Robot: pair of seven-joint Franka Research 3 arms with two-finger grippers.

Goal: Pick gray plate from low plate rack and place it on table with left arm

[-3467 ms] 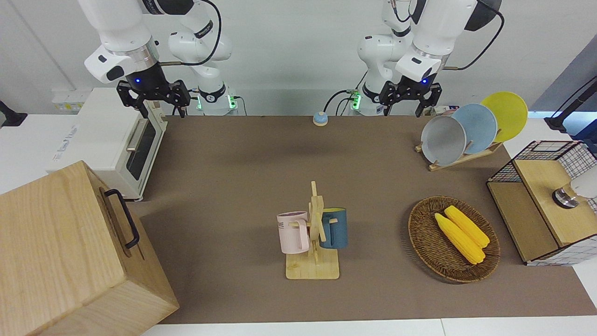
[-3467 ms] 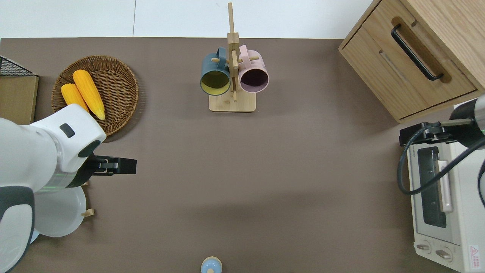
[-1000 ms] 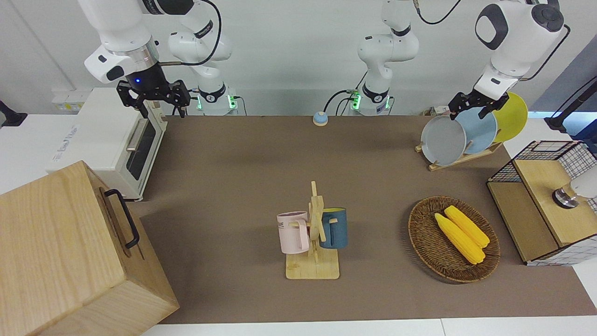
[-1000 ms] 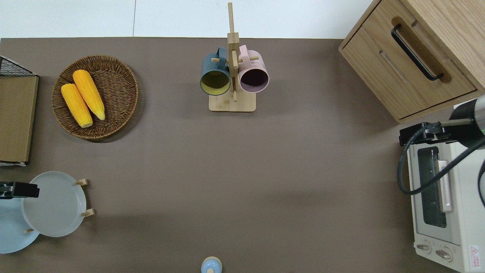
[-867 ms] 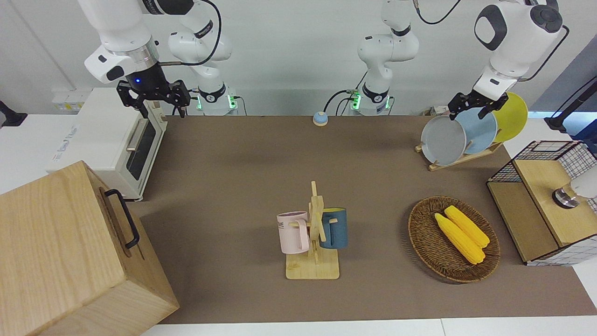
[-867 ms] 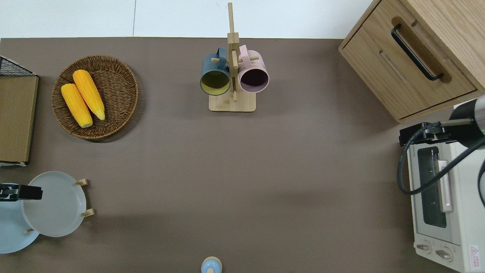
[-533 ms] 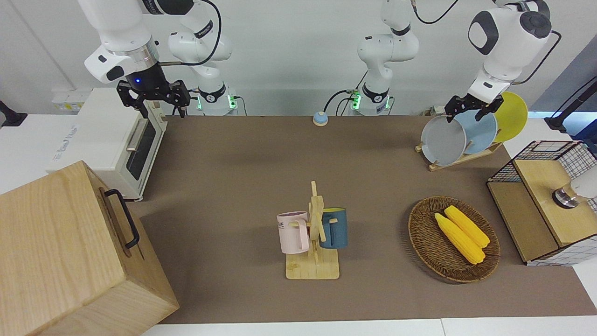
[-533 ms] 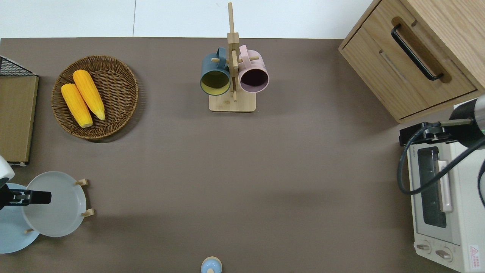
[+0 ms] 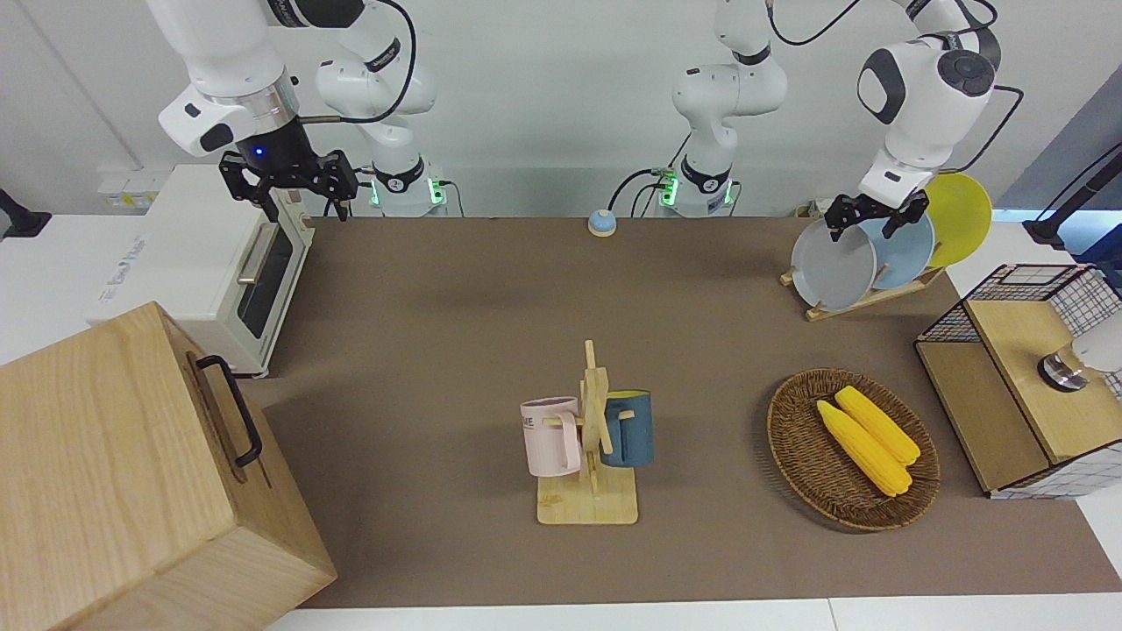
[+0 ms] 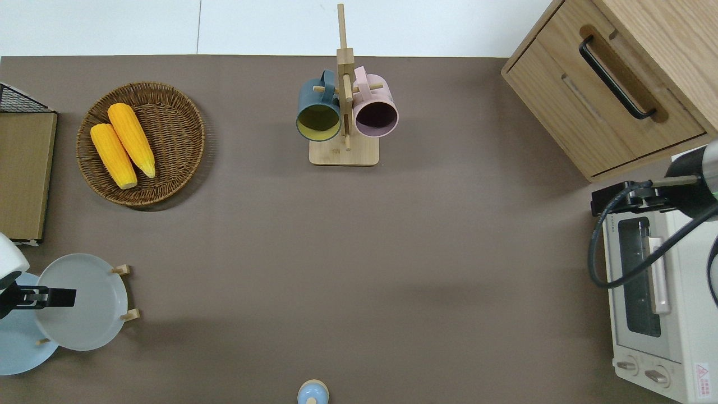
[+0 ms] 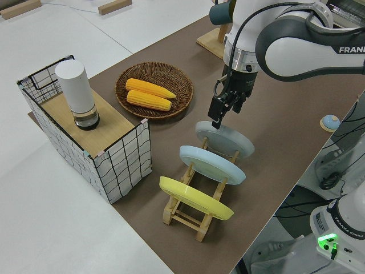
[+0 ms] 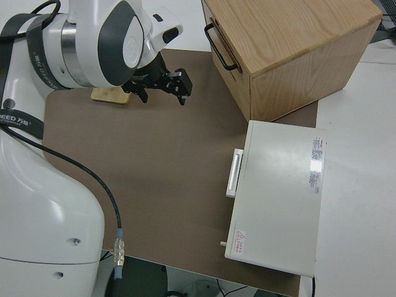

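The gray plate (image 9: 833, 267) leans in the slot of the low plate rack (image 9: 863, 301) farthest from the robots, at the left arm's end of the brown table (image 9: 456, 298). My left gripper (image 9: 865, 230) hangs open just above the plate's top rim, one finger on each side of it. From overhead the gripper (image 10: 56, 297) covers part of the gray plate (image 10: 84, 303). In the left side view the gripper (image 11: 215, 119) points down at the plate (image 11: 228, 140). The right gripper (image 9: 300, 203) is parked and open.
A light blue plate (image 9: 903, 254) and a yellow plate (image 9: 960, 215) fill the rack's other slots. Farther from the robots sits a wicker basket (image 9: 789, 456) with corn, and beside it a wire crate (image 9: 1017, 289). A mug stand (image 9: 592, 421), toaster oven (image 9: 210, 263) and wooden cabinet (image 9: 114, 473) also stand here.
The left arm swung from above the table to over the rack, then slid along over the gray plate and came down to its top rim. The right arm stayed still.
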